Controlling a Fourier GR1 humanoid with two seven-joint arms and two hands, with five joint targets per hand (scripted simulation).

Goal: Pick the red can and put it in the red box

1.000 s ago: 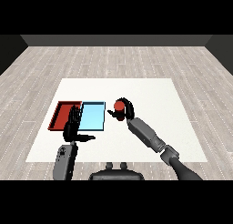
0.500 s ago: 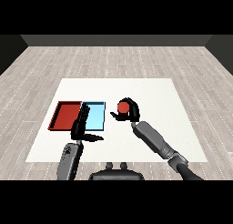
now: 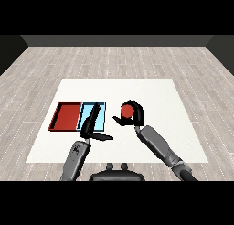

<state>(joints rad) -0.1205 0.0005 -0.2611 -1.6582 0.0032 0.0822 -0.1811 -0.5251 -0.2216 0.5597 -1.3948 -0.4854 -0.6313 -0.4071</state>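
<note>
The right hand is curled round the red can, above the desk. The left hand is open w/ straight fingers, over the light blue tray, beside the red tray.

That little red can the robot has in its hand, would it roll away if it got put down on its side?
Probably. The red can looks round and smooth, so on its side it could roll across the flat white table. It seems stiff: the right hand curls round it without denting it. The red tray appears to have a raised rim that might stop it.
</note>
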